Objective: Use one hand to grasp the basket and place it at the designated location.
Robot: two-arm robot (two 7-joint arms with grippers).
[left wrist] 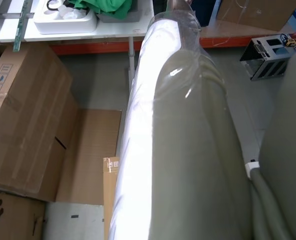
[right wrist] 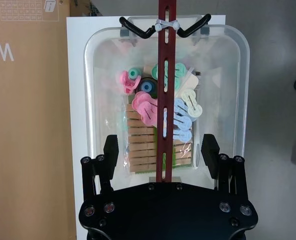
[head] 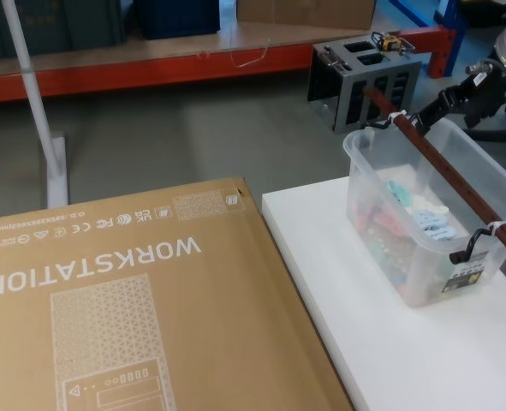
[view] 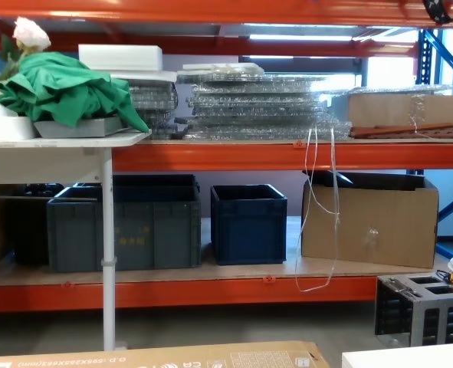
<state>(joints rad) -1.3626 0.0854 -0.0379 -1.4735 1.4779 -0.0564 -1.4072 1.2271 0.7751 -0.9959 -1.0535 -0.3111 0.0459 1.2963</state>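
right gripper (right wrist: 160,150): over the near end of the basket, jaws wide open, one each side of the handle bar, gripping nothing
handle (right wrist: 164,85): reddish-brown bar, running lengthwise over the tub, zip-tied at the far end
basket (head: 484,184): on the white bench (head: 321,248), at about 2 o'clock in head view; holds pastel clips and probably wooden pegs
cardboard box (head: 107,317): at 8 o'clock, just beside the bench
left gripper: jaws cannot tell, arm casing blocks the wrist view
grey metal frame (head: 364,77): on the floor beyond the basket, 1 o'clock
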